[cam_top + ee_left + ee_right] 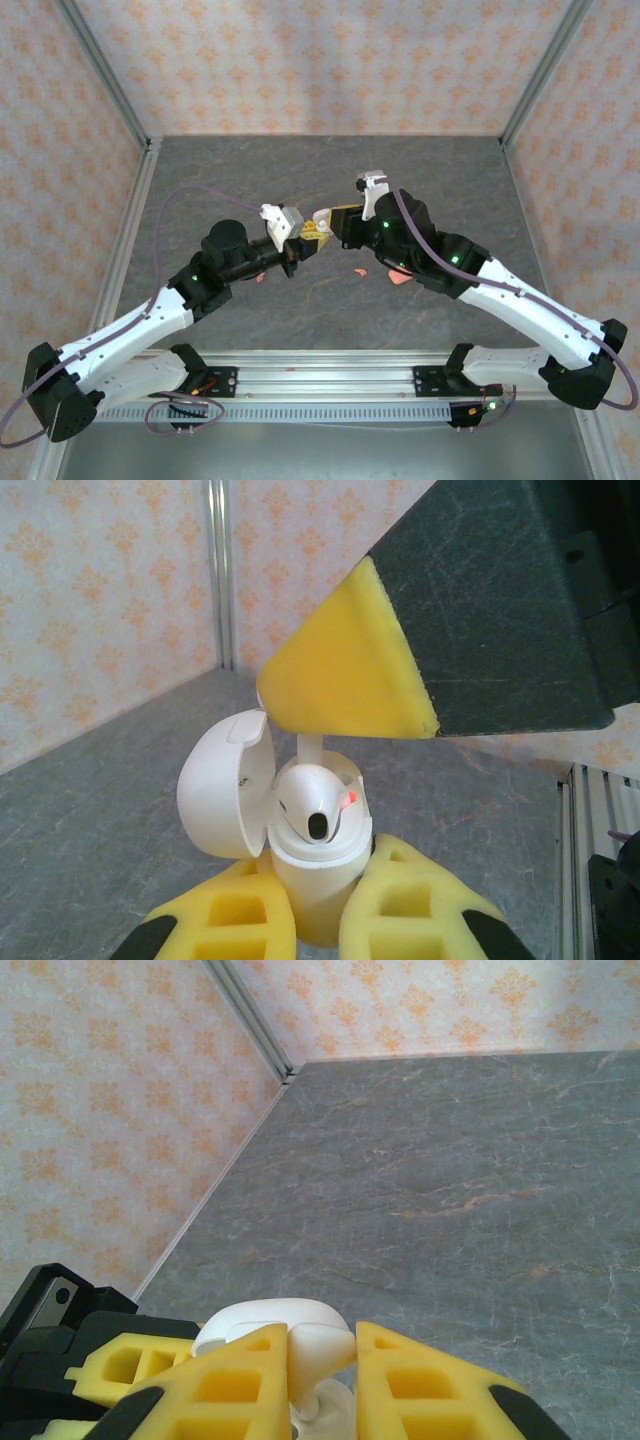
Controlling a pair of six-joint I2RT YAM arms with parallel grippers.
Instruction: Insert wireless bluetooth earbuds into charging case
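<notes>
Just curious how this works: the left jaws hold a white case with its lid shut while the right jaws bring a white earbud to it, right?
Not quite: the lid is open, as the left wrist view shows. The left jaws do hold the white case, the right jaws a white earbud.

Left wrist view, bottom edge: case [312, 880] base just in view, sides hidden by yellow pads [235, 920]; earbud [318, 792] stem tip hidden behind upper pad [345, 670]; top view, below centre: pink bits [358, 271] too small to identify.
</notes>
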